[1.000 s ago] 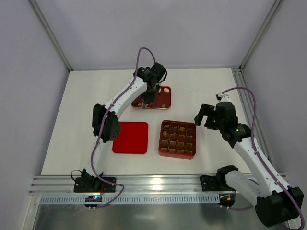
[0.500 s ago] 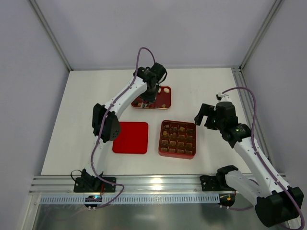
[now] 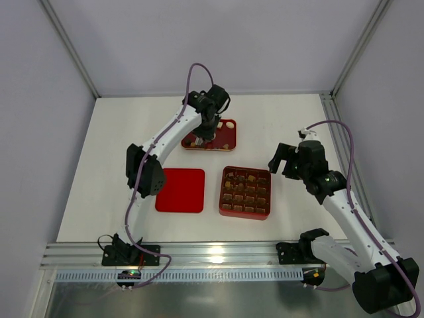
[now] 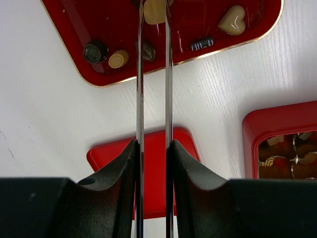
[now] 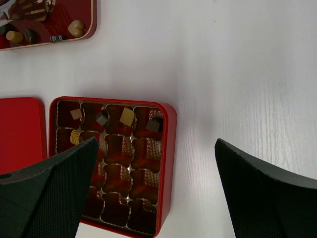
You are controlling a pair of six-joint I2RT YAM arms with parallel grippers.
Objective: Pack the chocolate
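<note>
The chocolate lies loose in a shallow red tray (image 3: pixel 228 141) at the back. In the left wrist view the tray (image 4: pixel 198 20) holds a dark round piece (image 4: pixel 94 51), a tan round one (image 4: pixel 118 58), a cream heart (image 4: pixel 232 21) and a dark bar (image 4: pixel 202 44). My left gripper (image 4: pixel 154 4) hangs over the tray (image 3: pixel 201 138), its thin blades closed on a cream chocolate (image 4: pixel 154 12). The red gridded box (image 3: pixel 246 192) holds several pieces in its far rows (image 5: pixel 127 116). My right gripper (image 5: pixel 156 198) is open and empty, above the table right of the box.
The flat red lid (image 3: pixel 180 190) lies left of the box and shows under the left fingers in the left wrist view (image 4: pixel 153 168). The box's near rows (image 5: pixel 119 208) hold only empty liners. Metal frame posts and a rail border the white table.
My left gripper has shifted slightly over the tray. The right arm has not moved.
</note>
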